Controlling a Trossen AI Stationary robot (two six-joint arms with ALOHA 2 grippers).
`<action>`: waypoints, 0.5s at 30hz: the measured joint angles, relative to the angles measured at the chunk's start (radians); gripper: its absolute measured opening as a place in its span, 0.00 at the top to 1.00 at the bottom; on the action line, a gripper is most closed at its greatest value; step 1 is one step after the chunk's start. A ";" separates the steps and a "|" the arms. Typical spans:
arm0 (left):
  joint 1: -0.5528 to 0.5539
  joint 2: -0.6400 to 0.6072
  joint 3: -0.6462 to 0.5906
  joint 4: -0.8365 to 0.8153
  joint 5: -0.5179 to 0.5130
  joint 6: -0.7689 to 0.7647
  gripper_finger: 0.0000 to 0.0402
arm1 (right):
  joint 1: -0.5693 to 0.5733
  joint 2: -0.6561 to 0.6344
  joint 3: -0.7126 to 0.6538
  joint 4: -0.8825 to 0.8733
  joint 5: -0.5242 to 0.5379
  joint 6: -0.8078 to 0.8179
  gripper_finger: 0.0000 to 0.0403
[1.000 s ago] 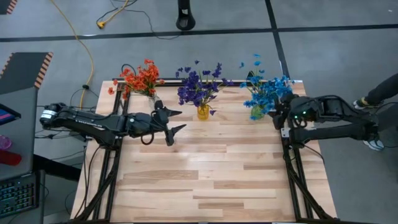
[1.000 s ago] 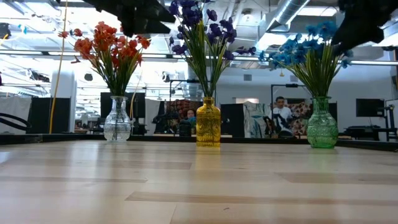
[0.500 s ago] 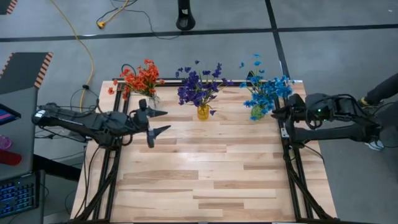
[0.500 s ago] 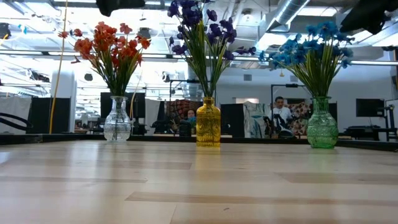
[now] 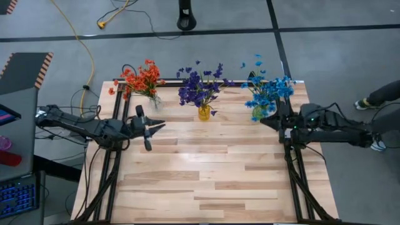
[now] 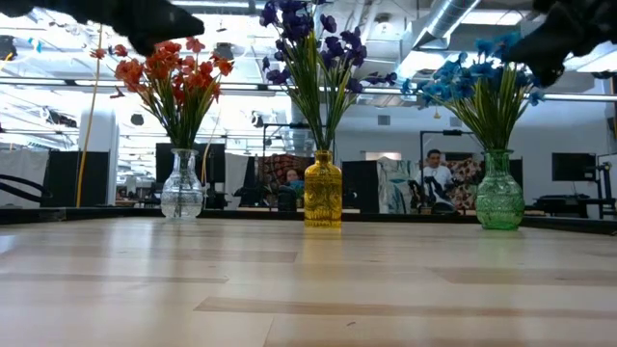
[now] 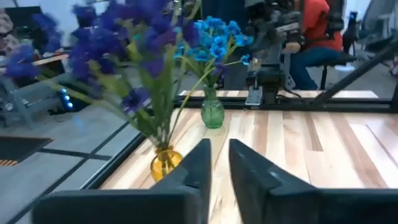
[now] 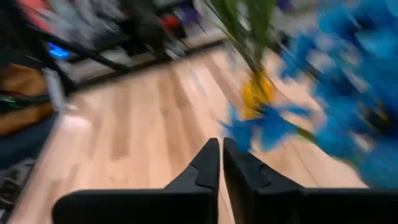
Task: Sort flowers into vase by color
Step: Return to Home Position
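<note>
Three bunches of flowers stand by their stems in vases along the table's far edge. Orange-red flowers (image 5: 142, 78) are in a clear vase (image 6: 182, 188), dark purple flowers (image 5: 200, 86) in a yellow vase (image 5: 204, 113), and bright blue flowers (image 5: 267, 90) in a green vase (image 5: 258, 112). My left gripper (image 5: 161, 124) hangs shut and holds nothing. It is above the table's left side, near of the clear vase, pointing right. My right gripper (image 5: 262, 121) is shut and holds nothing, just near of the green vase, pointing left.
Dark frame rails (image 5: 115, 156) run along the table's left and right sides. The near and middle wooden board (image 5: 206, 175) is bare. A person's leg (image 5: 382, 94) shows past the right edge, and people sit in the room behind (image 6: 434, 178).
My left gripper has drawn back toward the table's left edge, and its wide-spread fingers have shut. My right gripper has turned beside the green vase. The flowers and vases have stayed put.
</note>
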 joint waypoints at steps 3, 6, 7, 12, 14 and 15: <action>0.007 -0.079 -0.058 0.010 -0.003 -0.018 0.96 | 0.006 -0.047 -0.054 0.079 -0.035 -0.056 0.85; 0.011 -0.159 -0.110 0.017 -0.003 -0.038 0.99 | 0.019 -0.091 -0.118 0.152 -0.034 -0.069 0.86; 0.012 -0.181 -0.126 0.025 -0.002 -0.041 0.99 | 0.023 -0.105 -0.139 0.179 -0.034 -0.069 0.87; 0.012 -0.271 -0.220 0.124 0.028 0.004 1.00 | 0.043 -0.142 -0.265 0.349 -0.031 -0.075 0.93; 0.012 -0.296 -0.267 0.184 0.036 0.025 1.00 | 0.050 -0.145 -0.305 0.404 -0.031 -0.087 0.94; 0.012 -0.306 -0.290 0.226 0.042 0.038 1.00 | 0.053 -0.145 -0.326 0.437 -0.030 -0.092 0.95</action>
